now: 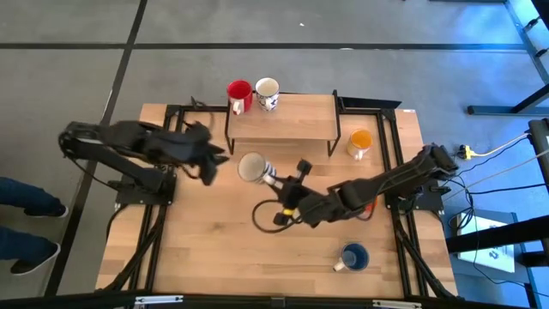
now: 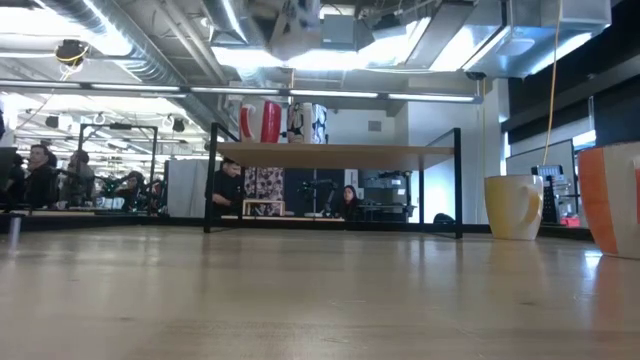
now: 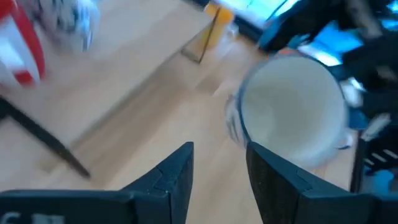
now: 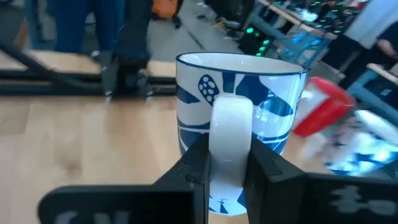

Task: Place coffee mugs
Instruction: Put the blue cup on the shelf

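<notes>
A white mug with blue patterning (image 1: 252, 168) hangs over the middle of the table, just in front of the wooden shelf (image 1: 283, 120); my right gripper (image 4: 227, 168) is shut on it. My left gripper (image 3: 217, 168) stands open just left of this mug (image 3: 292, 112) and touches nothing. On the shelf's left end stand a red mug (image 1: 238, 93) and a white patterned mug (image 1: 267, 92). A yellow-orange mug (image 1: 360, 142) stands on the table right of the shelf. A blue mug (image 1: 353, 256) stands near the front edge. My right gripper pinches the mug's white handle (image 4: 231, 130) between its two fingers. The fingers come about level from the table's near right side and lie across the handle loop. The mug stays upright, mouth up, and seems lifted clear of the table.
The shelf's dark metal legs (image 2: 211, 180) stand on the table, with room beneath the board. In the low view an orange-red mug (image 2: 615, 195) stands at the right edge, beside the yellow-orange mug (image 2: 513, 207). People sit in the room beyond the table.
</notes>
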You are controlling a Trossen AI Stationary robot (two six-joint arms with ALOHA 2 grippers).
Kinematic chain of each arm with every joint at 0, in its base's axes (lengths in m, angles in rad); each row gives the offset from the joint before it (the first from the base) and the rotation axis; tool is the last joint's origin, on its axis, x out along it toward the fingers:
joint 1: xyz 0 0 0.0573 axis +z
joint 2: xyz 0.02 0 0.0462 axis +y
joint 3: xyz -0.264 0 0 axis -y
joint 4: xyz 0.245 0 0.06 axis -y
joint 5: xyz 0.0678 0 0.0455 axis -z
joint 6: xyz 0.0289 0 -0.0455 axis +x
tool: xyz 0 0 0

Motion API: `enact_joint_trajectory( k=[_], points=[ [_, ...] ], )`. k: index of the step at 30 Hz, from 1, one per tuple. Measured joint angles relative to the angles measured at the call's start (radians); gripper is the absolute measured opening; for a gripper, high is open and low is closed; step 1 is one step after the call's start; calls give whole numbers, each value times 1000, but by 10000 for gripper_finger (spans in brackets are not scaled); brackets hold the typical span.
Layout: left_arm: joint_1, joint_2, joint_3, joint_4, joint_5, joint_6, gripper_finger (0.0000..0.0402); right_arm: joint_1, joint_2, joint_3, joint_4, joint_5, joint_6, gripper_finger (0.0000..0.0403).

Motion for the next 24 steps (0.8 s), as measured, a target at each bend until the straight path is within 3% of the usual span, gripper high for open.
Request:
enact_joint_trajectory(
  k=[7,17,24],
  points=[
    [-41,-186,-41,-2,-57,182,144,-51,-109,0,-104,52,150,39],
    [-44,-417,-215,20,-112,222,144,-222,-147,1,-274,136,404,39],
    [-43,-473,-236,21,-114,246,144,-336,-144,0,-301,180,509,39]
  ],
)
